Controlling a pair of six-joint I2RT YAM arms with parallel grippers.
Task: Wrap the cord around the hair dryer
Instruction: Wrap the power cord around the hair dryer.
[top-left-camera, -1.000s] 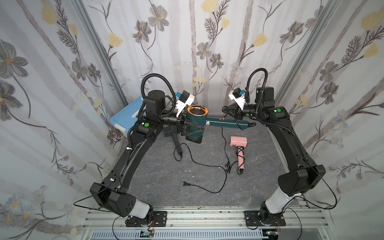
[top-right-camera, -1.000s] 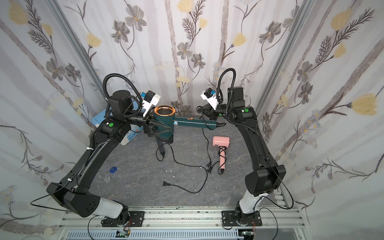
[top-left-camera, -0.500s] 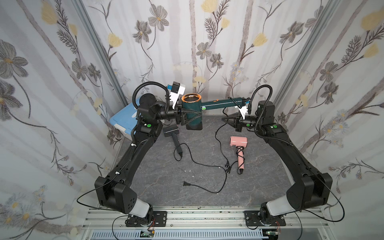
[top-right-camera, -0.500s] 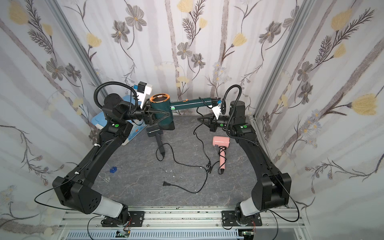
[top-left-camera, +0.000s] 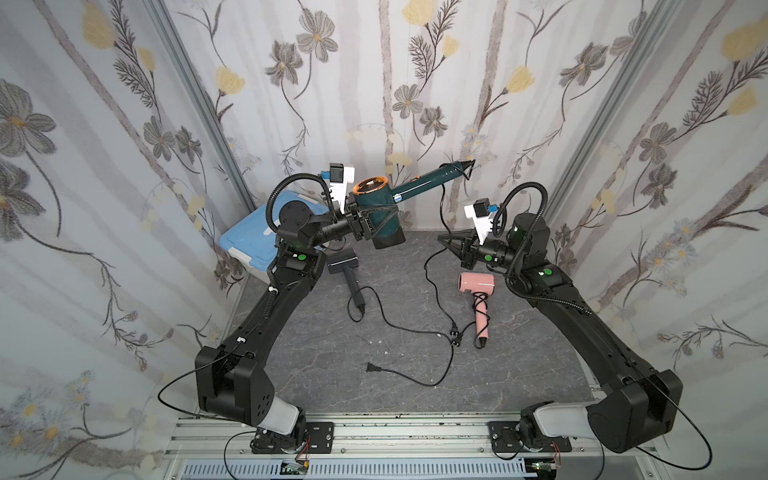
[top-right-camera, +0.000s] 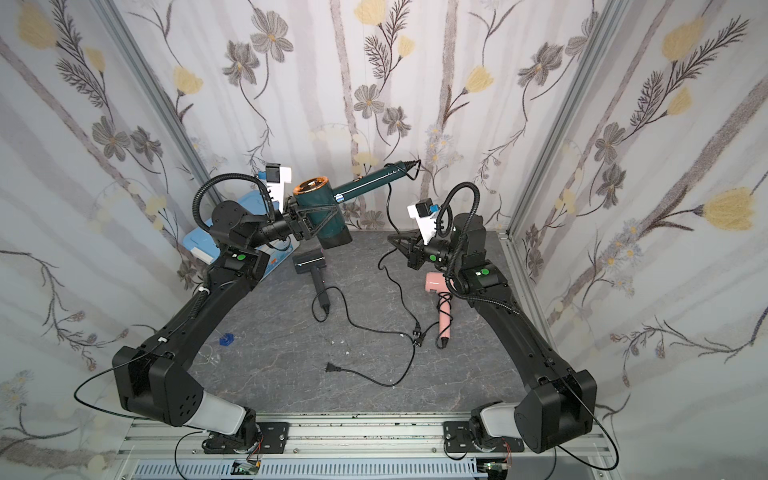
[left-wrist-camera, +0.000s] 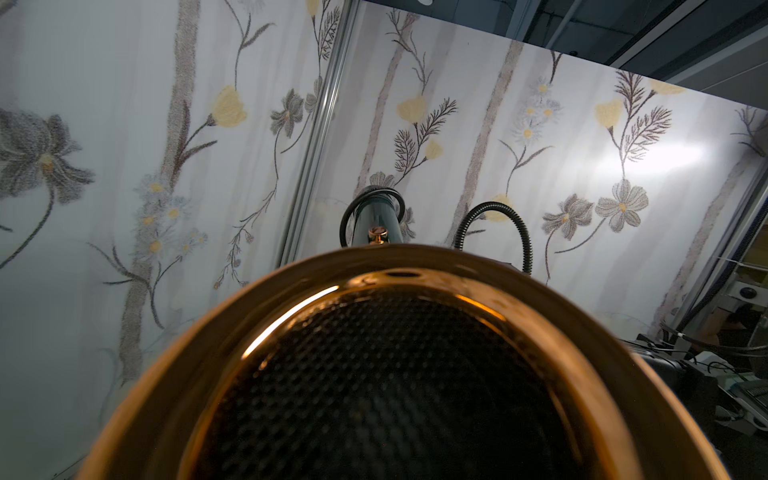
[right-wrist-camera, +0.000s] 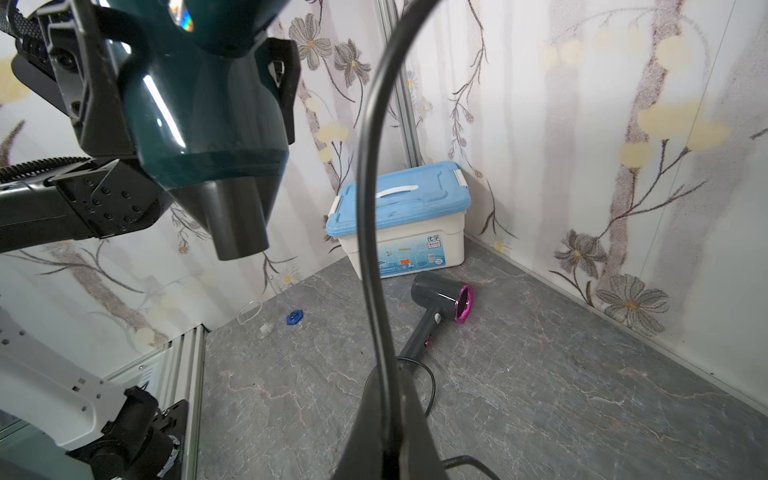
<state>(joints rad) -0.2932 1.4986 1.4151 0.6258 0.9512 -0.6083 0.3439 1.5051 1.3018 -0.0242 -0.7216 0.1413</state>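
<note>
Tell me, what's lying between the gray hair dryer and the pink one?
A black cord trails between the gray hair dryer and the pink hair dryer, shown in both top views.

Soft, even light fills both top views; shadows are faint. Left wrist view: glare whitens the wall (left-wrist-camera: 648, 158), and the close hair dryer (left-wrist-camera: 291, 299) blurs. Right wrist view: the near cord (right-wrist-camera: 365, 208) is soft.
</note>
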